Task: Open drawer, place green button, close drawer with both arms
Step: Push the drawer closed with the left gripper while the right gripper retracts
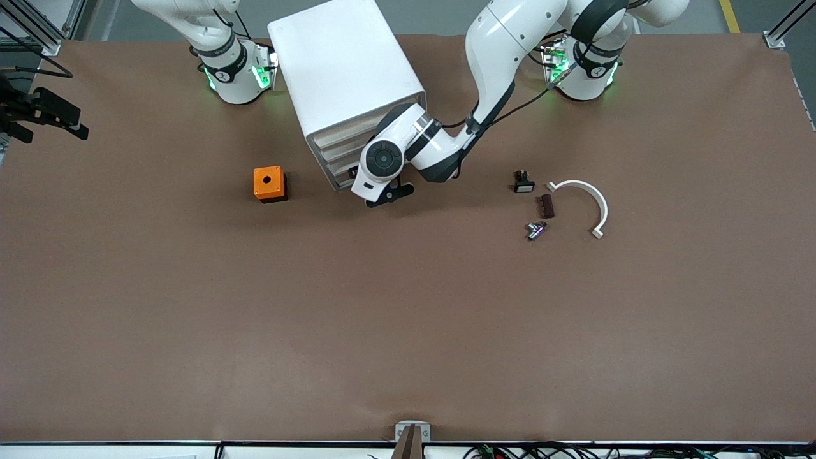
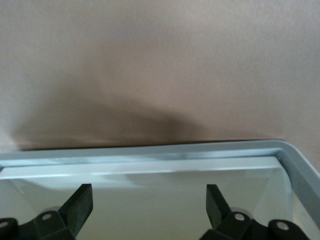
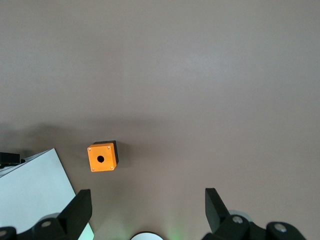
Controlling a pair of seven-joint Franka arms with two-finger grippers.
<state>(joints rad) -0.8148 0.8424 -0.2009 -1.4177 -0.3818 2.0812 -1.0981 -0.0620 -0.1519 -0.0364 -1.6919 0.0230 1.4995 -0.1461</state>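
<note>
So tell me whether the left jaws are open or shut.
Open: in the left wrist view the left gripper shows both fingers spread wide apart over the drawer rim.

A wide brown table (image 1: 408, 319) fills nearly everything, its matte top evenly lit with only soft shadows. Grey floor (image 1: 440, 16) shows at twelve o'clock, aluminium frame posts (image 1: 781, 32) stand at one and eleven, and cables (image 1: 574, 451) tangle at five.

Illumination is even and diffuse from overhead. The left wrist view is soft, with a broad dark shadow on the table (image 2: 160, 60). The front view is sharp.
</note>
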